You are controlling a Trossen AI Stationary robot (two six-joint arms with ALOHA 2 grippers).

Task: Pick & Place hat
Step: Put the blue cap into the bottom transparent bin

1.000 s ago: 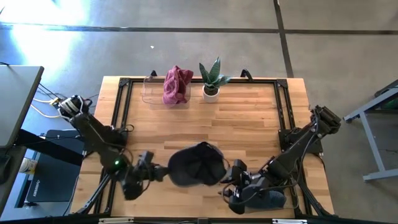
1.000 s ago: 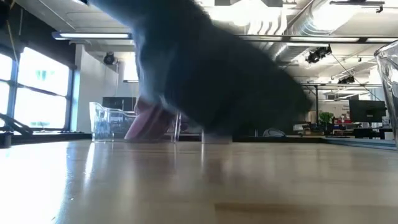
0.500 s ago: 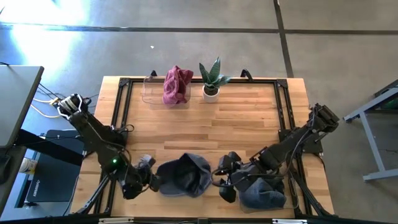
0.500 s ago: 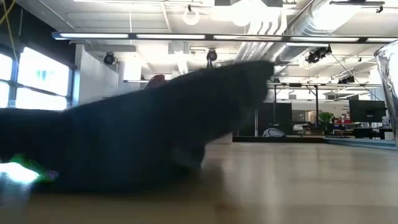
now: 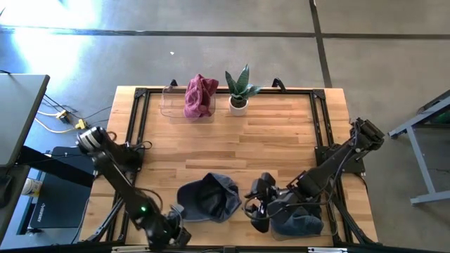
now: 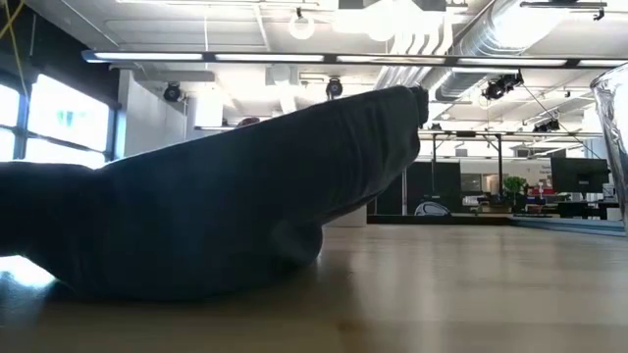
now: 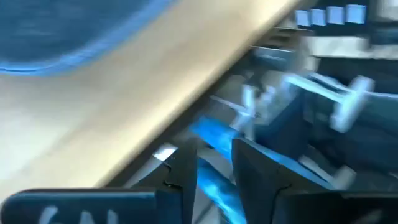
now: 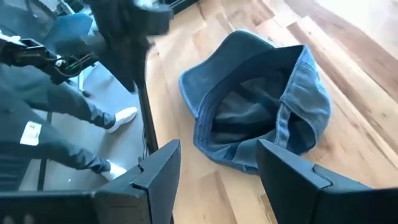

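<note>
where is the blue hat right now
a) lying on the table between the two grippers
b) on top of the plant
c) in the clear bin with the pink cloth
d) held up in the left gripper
a: the blue hat lies on the wooden table, with the left gripper apart from it at the near edge and the right gripper open beside it.

A small potted plant (image 5: 239, 90) with pointed green leaves is standing upright in a white pot at the far edge of the wooden table (image 5: 232, 151). Just beside the plant, on its left in the high view, a crumpled pink cloth (image 5: 199, 96) is draping over a clear plastic container (image 5: 171, 103). A second container, clear-walled (image 6: 613, 147), is showing at the edge of the low view. A person's legs (image 8: 56, 134) are standing beside the table.
</note>
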